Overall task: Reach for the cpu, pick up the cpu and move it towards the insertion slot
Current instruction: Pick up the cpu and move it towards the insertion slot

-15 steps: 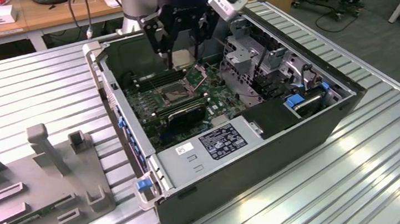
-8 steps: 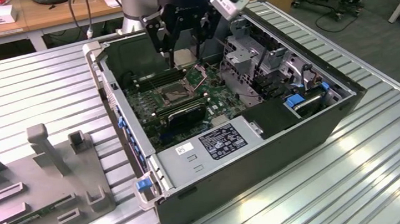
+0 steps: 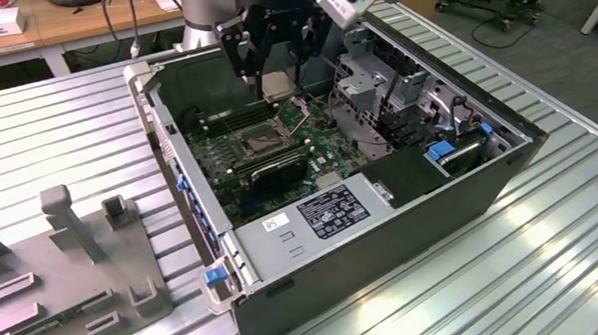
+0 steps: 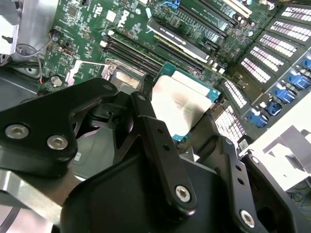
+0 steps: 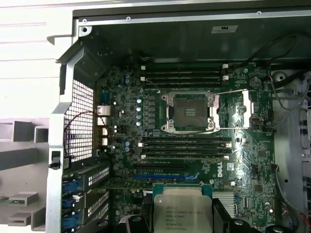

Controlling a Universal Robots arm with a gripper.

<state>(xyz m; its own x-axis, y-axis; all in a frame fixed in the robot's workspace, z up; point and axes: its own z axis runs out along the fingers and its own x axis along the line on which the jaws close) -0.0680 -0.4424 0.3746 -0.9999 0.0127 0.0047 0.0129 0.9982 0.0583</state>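
In the exterior view, the gripper (image 3: 276, 74) is hanging inside the open computer case (image 3: 480, 190), which is lying on its side on the ribbed metal surface (image 3: 40, 136), and the black fingers (image 3: 244, 65) are holding the cpu (image 3: 279, 84) as a pale square above the green circuit board (image 3: 275, 149). The insertion slot (image 3: 256, 143) is sitting lower on the board, nearer the camera, apart from the chip. A white label and a dark printed label are lying on the grey box at the case's near edge; their print is too small to make out. One grey plastic fixture (image 3: 56, 293) with several recesses is standing at the exterior view's left. In the second wrist view, two black fingers (image 4: 155, 141) are closing on the cpu (image 4: 182, 99), gripping it at opposite edges, its silvery face turned toward the camera and its green rim showing around it; the board is lying beyond it. In the first wrist view, the cpu (image 5: 182, 208) is being held flat, face up, parallel to the board, with lines of fine print on its metal face. The insertion slot (image 5: 188, 112) is lying open with a dark centre and shiny frame, well apart from the chip, between two groups of long black memory slots: four above and four below in this picture.
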